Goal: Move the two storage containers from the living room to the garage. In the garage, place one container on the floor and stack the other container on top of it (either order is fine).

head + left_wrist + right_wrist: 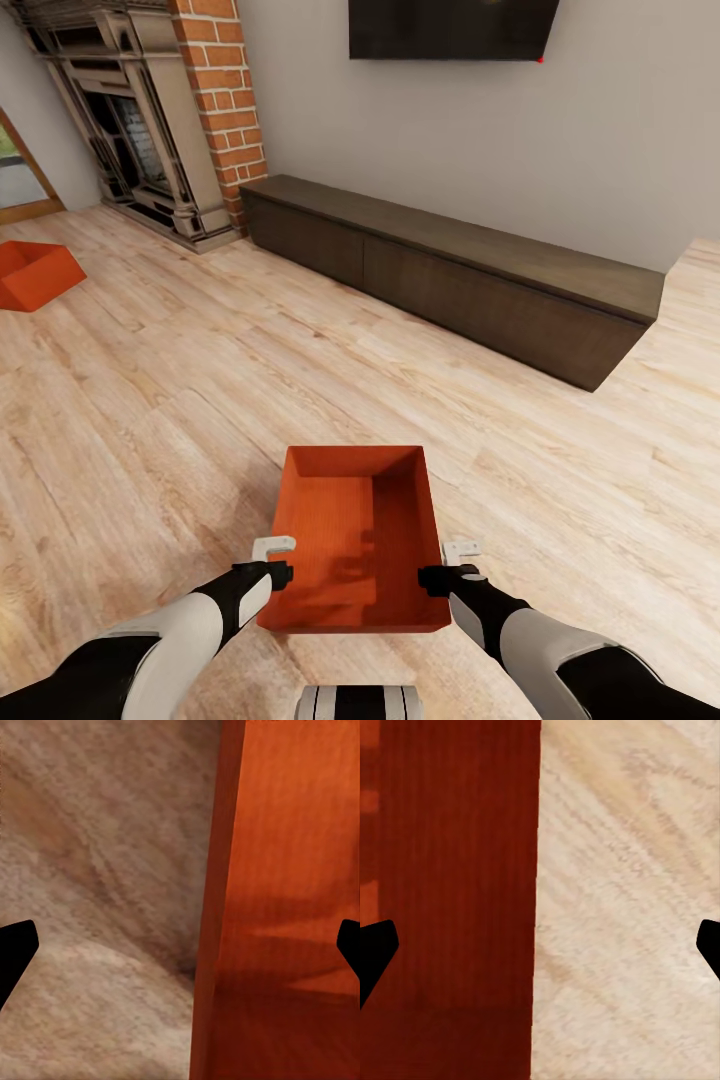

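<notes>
Orange container (355, 540) on living-room planks, long axis running straight ahead, flanked by left gripper (272, 563) and right gripper (452, 567); both spread wide astride its side walls, gripping nothing.

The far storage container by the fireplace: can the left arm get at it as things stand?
Probably not. That container sits far across the wood floor, and the left gripper has its open jaws straddling the near container wall.
</notes>
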You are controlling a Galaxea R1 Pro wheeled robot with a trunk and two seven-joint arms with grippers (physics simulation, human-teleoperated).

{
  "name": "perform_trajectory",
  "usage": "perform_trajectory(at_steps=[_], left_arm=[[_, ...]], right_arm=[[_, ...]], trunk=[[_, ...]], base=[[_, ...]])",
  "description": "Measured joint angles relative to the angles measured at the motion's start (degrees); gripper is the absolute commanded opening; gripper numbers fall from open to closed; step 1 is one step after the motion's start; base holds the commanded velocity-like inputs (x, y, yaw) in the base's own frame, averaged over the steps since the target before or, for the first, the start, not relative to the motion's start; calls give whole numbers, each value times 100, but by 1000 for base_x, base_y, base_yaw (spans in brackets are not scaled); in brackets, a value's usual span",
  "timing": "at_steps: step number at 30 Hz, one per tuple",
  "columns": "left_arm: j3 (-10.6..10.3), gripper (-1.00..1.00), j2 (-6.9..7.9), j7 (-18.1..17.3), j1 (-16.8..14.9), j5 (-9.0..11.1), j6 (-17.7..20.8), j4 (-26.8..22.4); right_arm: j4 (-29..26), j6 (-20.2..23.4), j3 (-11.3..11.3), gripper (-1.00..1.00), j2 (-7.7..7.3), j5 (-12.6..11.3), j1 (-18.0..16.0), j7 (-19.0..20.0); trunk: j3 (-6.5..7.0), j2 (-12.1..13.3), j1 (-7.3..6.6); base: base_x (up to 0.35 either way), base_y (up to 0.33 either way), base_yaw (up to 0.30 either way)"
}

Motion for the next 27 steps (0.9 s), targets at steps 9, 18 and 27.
perform_trajectory(at_steps=[9,18,27], left_arm=[[5,100,0,-3,0,0,-3,0],[6,100,-2,2,0,0,-9,-3],[6,-100,-5,5,0,0,-5,-6]], right_arm=[[0,8,-4,100,-4,-4,0,0],[0,12,-1,100,-4,2,0,0],[2,63,-3,-100,6,-5,0,5]], trunk=[[0,0,0],[0,0,0],[0,0,0]], base=[[0,0,0],[0,0,0],[0,0,0]])
